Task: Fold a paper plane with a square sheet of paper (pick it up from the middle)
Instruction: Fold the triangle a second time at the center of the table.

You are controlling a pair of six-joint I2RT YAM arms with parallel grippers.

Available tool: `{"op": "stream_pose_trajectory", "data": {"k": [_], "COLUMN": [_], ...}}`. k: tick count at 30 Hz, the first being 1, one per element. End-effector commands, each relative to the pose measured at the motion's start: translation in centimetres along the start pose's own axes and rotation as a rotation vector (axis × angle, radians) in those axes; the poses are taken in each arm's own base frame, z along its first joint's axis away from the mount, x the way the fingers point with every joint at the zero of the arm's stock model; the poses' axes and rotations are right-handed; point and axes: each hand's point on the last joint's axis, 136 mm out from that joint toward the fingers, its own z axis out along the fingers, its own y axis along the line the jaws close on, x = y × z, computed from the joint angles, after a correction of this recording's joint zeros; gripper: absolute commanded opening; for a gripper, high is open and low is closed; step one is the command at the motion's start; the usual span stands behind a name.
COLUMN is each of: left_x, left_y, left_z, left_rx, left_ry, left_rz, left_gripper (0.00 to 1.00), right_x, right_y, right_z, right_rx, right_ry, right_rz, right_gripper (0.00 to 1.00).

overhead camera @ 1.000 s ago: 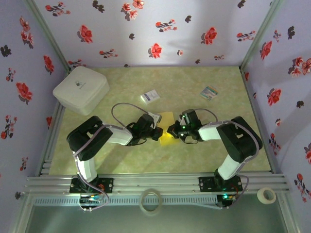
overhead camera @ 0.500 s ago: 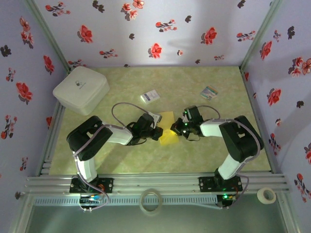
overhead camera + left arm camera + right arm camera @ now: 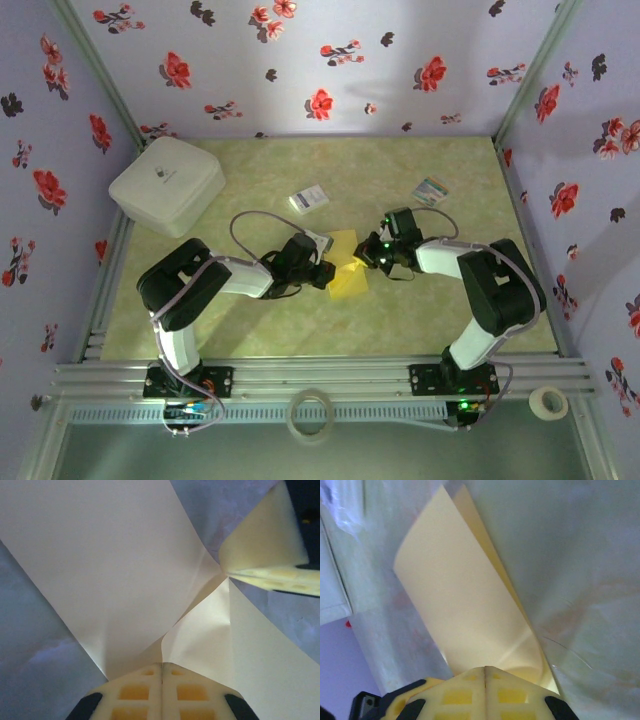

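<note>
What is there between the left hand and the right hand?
The yellow sheet of paper fills that gap, as the top view shows. The left hand and the right hand each pinch it, one from each side.

Soft, diffuse light is falling from overhead onto the counter [image 3: 400, 170], leaving the top view slightly hazy and low in contrast, with only faint, soft-edged shadows spreading near the counter's middle and the strip along its near edge lying dimmer. In both wrist views the square sheet of paper [image 3: 110, 555] is glowing bright cream and shading gently along its creases, while everything behind it is dissolving into a pale, out-of-focus blur.
</note>
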Motion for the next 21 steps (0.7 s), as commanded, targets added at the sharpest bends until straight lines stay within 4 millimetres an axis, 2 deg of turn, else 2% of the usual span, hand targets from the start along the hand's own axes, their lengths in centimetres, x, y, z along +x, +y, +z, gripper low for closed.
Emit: {"op": "stream_pose_trajectory", "data": {"k": [1,6,11,17,21], "left_x": [3.1,3.1,3.2,3.3,3.3], "left_y": [2.0,2.0,2.0,2.0,1.9], "left_z": [0.4,0.3,0.3,0.3,0.2], "left_rx": [-0.061,-0.059,-0.058,-0.057,-0.053], "left_ry": [0.113,0.113,0.115,0.119,0.121], "left_rz": [-0.008,-0.01,-0.008,-0.008,-0.005], "left_gripper": [0.0,0.0,0.0,0.0,0.0], "right_x": [0.2,0.2,-0.8,-2.0,-1.6], "right_y": [-1.6,-4.4,-6.2,-3.2,-1.1], "right_z": [0.7,1.0,0.4,-1.2,-2.2], "right_rx": [0.034,0.116,0.15,0.053,0.004], "right_ry": [0.02,0.003,-0.043,-0.079,-0.062], "right_rz": [0.012,0.053,0.1,0.07,0.017], "right_gripper": [0.02,0.01,0.02,0.03,0.04]}}
